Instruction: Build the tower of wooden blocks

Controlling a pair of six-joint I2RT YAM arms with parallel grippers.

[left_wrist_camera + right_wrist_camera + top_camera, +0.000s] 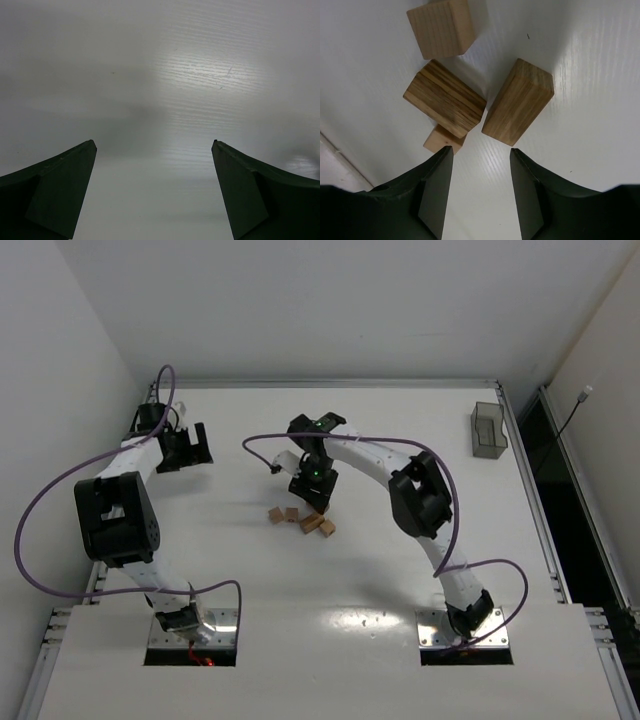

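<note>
Several small tan wood blocks [300,521] lie loose in a cluster near the table's middle; no tower stands. In the right wrist view a cube [441,27], a darker block [445,98], a brick [518,102] and a small block [443,141] partly hidden under the darker one lie flat. My right gripper [313,502] [481,152] hovers just behind the cluster, open and empty, its tips close to the darker block and the brick. My left gripper [190,450] [154,145] is open and empty over bare table at the far left.
A translucent grey plastic bin [488,430] stands at the back right near the table's edge. White walls close in the table at the back and on both sides. Purple cables loop off both arms.
</note>
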